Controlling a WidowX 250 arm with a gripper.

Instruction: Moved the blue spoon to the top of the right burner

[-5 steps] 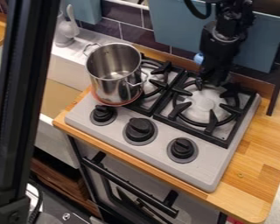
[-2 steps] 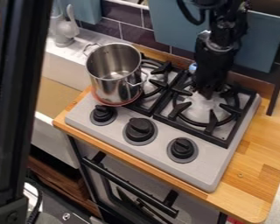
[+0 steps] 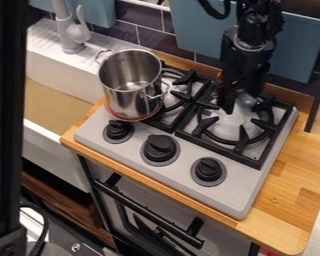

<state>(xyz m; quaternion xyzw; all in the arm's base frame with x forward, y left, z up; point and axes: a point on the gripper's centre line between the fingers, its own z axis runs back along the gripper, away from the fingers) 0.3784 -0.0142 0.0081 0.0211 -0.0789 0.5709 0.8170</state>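
The black gripper [image 3: 240, 97] hangs from the top edge over the back part of the right burner [image 3: 232, 121]. Its two fingers stand apart, the left one pointing down near the burner's back-left grate arm. No blue spoon can be made out around the gripper, whose dark body covers the area behind the burner. The burner's silver plate and the front grate arms are in plain sight.
A steel pot [image 3: 130, 85] stands on the left burner, close to the gripper's left. Three black knobs line the stove's front [image 3: 169, 172]. Behind are a tiled wall and blue-grey panels [image 3: 189, 30]; a sink [image 3: 52, 105] lies left.
The gripper came down and forward toward the right burner, then stayed low with its fingers parted. The small blue piece beside it is out of sight. The dark upright at left shifted left.
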